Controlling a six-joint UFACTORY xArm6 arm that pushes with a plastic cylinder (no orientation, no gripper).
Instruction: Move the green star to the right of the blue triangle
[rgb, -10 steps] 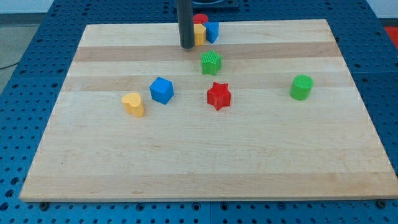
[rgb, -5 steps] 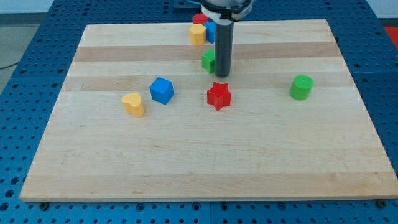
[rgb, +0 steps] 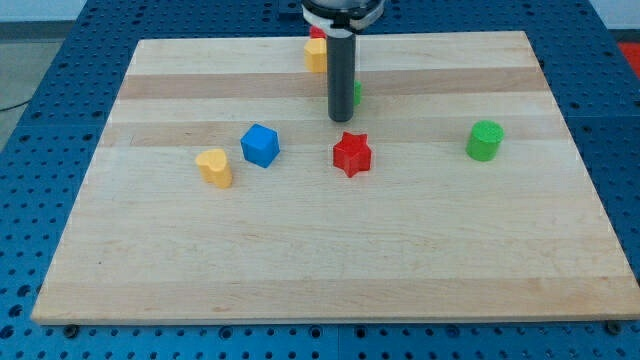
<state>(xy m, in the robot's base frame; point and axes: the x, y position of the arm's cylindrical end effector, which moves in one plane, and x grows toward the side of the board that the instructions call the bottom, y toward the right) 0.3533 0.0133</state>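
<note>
Pale wooden board (rgb: 150, 250), rectangular, resting on a blue perforated table (rgb: 40, 200).

Straight dark rod, descending from the view's top near the centre; my tip (rgb: 342, 120) set down on the board, just above the red star-shaped block (rgb: 352, 153) and apart from it. No gripper or hand fitted: open or closed state not applicable, nothing held.

Green star-shaped block (rgb: 356, 94): almost wholly hidden behind the rod, only a thin green sliver showing at the rod's right edge, a little above the tip. Shape not readable from that sliver. Contact with the rod cannot be told for certain, though sliver and rod edge meet in the view.

Yellow block (rgb: 316, 56): near the board's top edge, just left of the rod, shape unclear. Small patch of red (rgb: 317, 33) above it, mostly covered by the rod's collar. Blue triangle: not visible, presumably hidden behind the rod.

Blue cube-like block (rgb: 260, 145): left of centre, well left of the tip.

Yellow heart-shaped block (rgb: 214, 167): just left of and slightly below the blue cube-like block, near it but apart.

Green cylindrical block (rgb: 485, 140): upright, on the view's right, well apart from every other block.
</note>
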